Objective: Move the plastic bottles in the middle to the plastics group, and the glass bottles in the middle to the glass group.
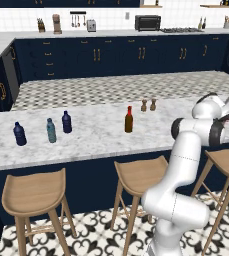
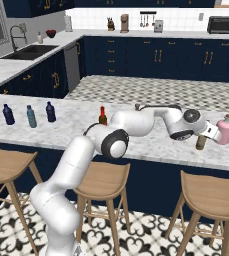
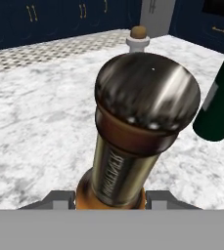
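Right base view: the claw (image 2: 206,134) is clamped on the pepper mill, held over the marble counter (image 2: 151,145) just left of the squat pink bottle (image 2: 224,131).

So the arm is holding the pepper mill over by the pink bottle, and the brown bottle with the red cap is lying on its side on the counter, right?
Not quite. The brown bottle with the red cap stands upright on the counter, as the left base view shows. The rest holds: in the right base view the pepper mill is in the fingers beside the pink bottle.
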You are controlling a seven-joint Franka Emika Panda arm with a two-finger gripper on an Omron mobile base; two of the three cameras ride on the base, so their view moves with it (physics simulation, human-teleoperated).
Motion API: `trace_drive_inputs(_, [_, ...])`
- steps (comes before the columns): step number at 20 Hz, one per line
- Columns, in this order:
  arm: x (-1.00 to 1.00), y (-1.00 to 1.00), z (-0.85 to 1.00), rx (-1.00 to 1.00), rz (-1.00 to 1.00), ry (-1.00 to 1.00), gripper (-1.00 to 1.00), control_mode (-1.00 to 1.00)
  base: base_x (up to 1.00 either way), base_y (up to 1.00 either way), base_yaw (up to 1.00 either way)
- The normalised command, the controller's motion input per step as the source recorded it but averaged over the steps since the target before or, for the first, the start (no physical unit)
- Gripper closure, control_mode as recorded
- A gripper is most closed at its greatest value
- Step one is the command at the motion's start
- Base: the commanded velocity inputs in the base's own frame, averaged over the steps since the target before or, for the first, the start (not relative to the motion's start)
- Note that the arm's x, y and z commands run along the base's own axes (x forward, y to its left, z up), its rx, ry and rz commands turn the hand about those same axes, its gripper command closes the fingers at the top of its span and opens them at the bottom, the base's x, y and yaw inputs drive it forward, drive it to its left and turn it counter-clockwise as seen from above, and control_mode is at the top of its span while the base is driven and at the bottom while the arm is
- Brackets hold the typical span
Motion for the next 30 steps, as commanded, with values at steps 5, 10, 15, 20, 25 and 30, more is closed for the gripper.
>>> trace_drive_inputs(5, [0.31,0.0,0.0,-0.02,-0.03,0.02,1.0,-1.0,0.0,0.0,0.0])
trace_drive_inputs(10, [0.15,0.0,0.0,0.0,-0.01,0.01,1.0,-1.0,0.0,0.0,0.0])
trace_drive_inputs(15, [0.01,-0.01,-0.19,0.0,0.0,0.0,1.0,-1.0,0.0,0.0,0.0])
trace_drive_inputs(20, [0.0,0.0,-0.37,0.0,0.0,0.0,1.0,-1.0,0.0,0.0,0.0])
trace_drive_inputs(25, [0.01,0.0,-0.11,0.0,0.0,0.0,1.0,-1.0,0.0,0.0,0.0])
trace_drive_inputs(30, [0.18,0.0,0.0,0.0,0.0,0.0,1.0,-1.0,0.0,0.0,0.0])
